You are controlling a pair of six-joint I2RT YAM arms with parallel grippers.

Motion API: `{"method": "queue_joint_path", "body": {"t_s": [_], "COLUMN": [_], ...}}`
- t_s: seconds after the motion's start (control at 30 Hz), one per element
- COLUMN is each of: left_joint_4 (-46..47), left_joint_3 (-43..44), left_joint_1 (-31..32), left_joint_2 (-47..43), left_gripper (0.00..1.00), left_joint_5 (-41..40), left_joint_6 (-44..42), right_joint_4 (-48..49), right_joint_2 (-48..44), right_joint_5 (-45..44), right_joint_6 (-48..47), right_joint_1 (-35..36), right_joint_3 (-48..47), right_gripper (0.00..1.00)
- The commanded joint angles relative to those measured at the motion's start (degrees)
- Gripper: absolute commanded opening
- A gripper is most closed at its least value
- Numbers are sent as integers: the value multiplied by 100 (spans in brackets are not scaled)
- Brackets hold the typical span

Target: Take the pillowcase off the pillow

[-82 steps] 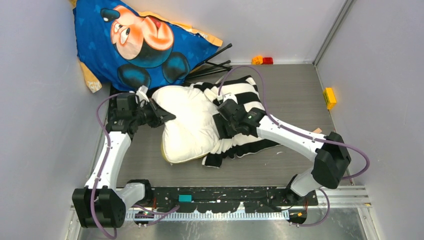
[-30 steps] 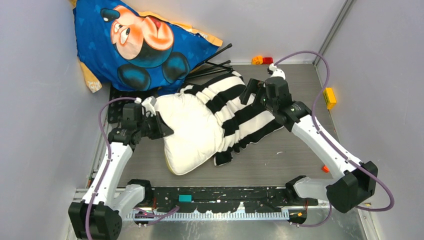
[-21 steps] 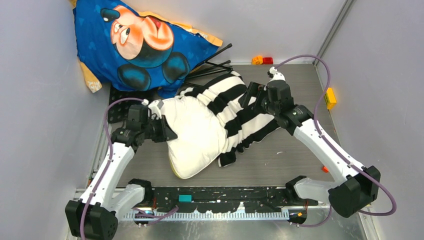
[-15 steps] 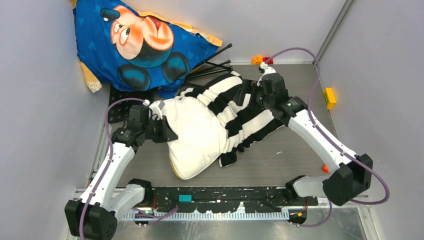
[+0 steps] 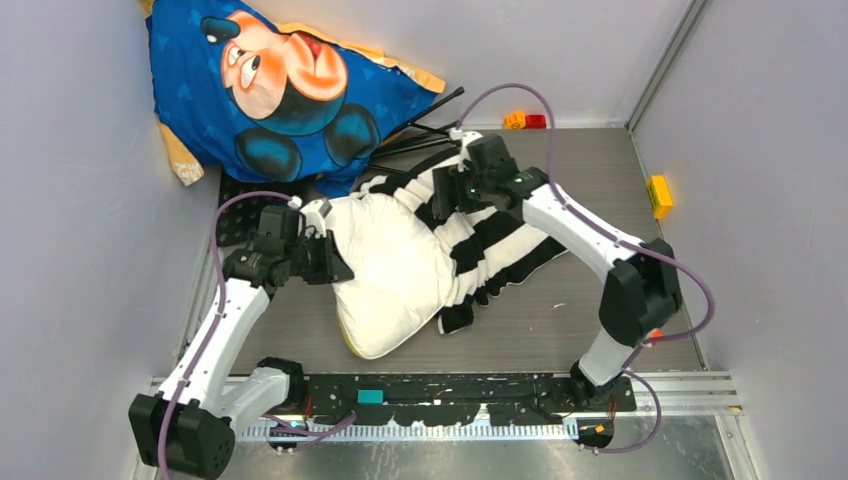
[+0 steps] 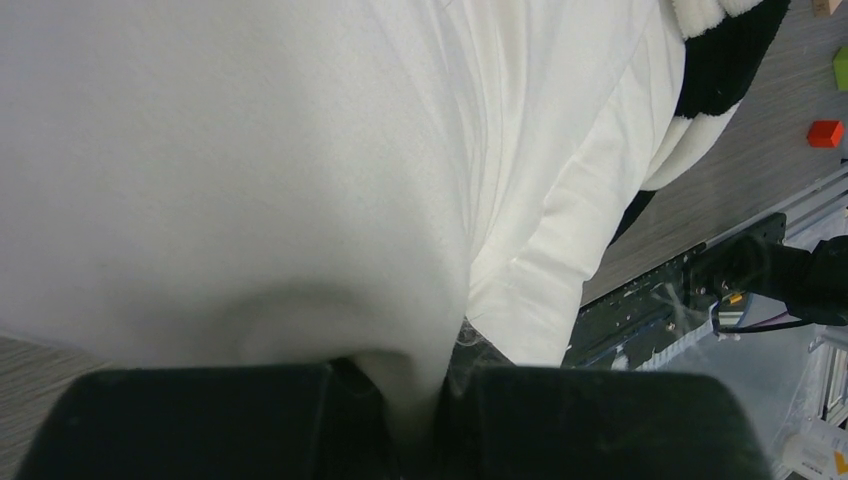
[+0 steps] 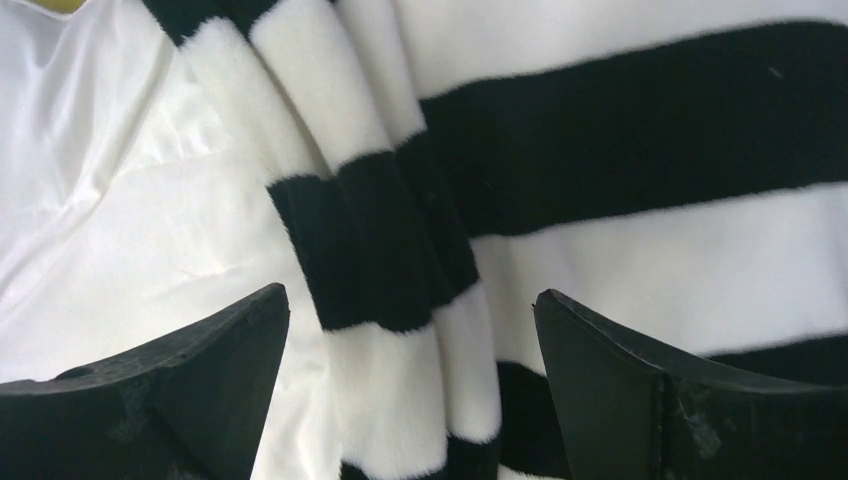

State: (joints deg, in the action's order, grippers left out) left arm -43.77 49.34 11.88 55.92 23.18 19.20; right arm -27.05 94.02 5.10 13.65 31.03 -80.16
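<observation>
Half bared, the plump white quilted pillow (image 6: pixel 300 150) is pinched by the left gripper (image 6: pixel 440 400); the right gripper (image 7: pixel 410 370), fingers spread, should next grasp the black-and-cream striped fabric pillowcase (image 7: pixel 620 130).

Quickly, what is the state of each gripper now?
Left gripper: closed, pinching the pillow.
Right gripper: open, over the pillowcase, holding nothing.

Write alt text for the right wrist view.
The open right claw frames a bunched fold of the black-and-white striped pillowcase. The bare white pillow shows at the left.
</observation>
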Motion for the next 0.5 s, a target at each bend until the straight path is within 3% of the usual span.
{"method": "queue_joint_path", "body": {"t_s": [0.0,0.2,0.47], "left_joint_4": [51,263,289], "left_joint_3": [130,-2,-30], "left_joint_1": [28,29,26], "left_joint_2": [-303,-572,-810], "left_gripper": [0,0,0], "left_joint_5": [329,413,514], "left_joint_6": [-182,-163,-184], "right_joint_4": [33,55,200], "right_joint_2": [560,1437,2252], "right_joint_5": [-289,-1440,-2748], "right_joint_6": [-814,-1808,-1602], "right_joint_1": [377,966,954], "right_joint_3": [-855,-1559,-2309], "right_gripper": [97,98,89]}}
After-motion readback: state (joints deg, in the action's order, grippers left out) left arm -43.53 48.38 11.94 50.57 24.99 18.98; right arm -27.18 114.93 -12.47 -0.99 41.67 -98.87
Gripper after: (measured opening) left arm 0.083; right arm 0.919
